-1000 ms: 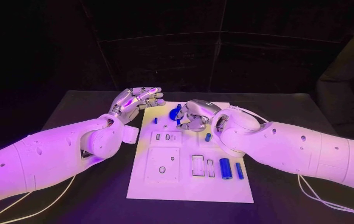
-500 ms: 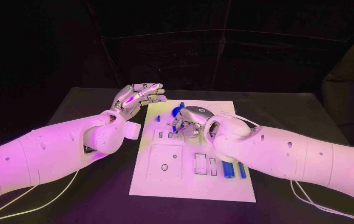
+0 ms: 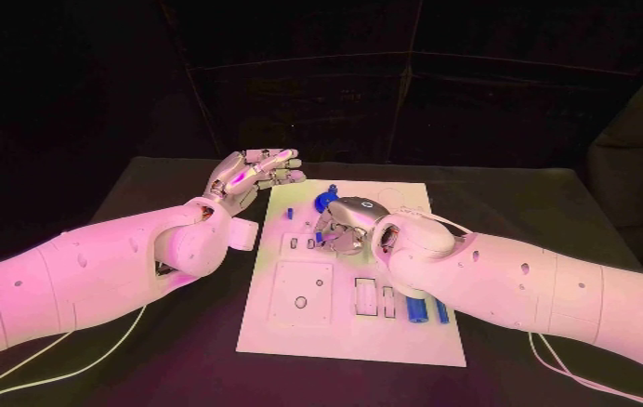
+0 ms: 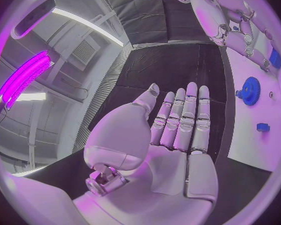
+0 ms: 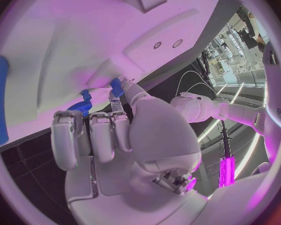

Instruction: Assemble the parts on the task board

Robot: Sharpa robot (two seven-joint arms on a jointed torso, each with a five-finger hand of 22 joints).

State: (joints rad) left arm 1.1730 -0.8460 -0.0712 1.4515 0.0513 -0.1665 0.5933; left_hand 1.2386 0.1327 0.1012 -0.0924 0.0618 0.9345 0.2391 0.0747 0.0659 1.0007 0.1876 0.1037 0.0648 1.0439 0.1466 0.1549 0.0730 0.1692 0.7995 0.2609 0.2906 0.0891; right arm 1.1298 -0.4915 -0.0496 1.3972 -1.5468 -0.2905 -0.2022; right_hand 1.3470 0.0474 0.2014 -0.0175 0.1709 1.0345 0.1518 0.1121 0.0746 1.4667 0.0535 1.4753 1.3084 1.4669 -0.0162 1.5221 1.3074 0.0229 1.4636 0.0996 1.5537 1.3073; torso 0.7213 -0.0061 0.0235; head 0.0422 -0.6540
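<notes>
Right hand down on task board, left hand hovering off its far-left corner.
Left hand (image 3: 255,176) spread, fingers straight and side by side, holding nothing, above the black table (image 3: 161,193) just left of the task board (image 3: 335,333). Right hand (image 3: 346,221) curled over the board's far-middle; fingertips (image 5: 118,92) pinch a small blue part (image 5: 117,86) against the board. Blue gear (image 3: 321,202) sits just far-left of that hand. Two blue cylinders (image 3: 417,310) lie on the board near-right, beside the right forearm.
</notes>
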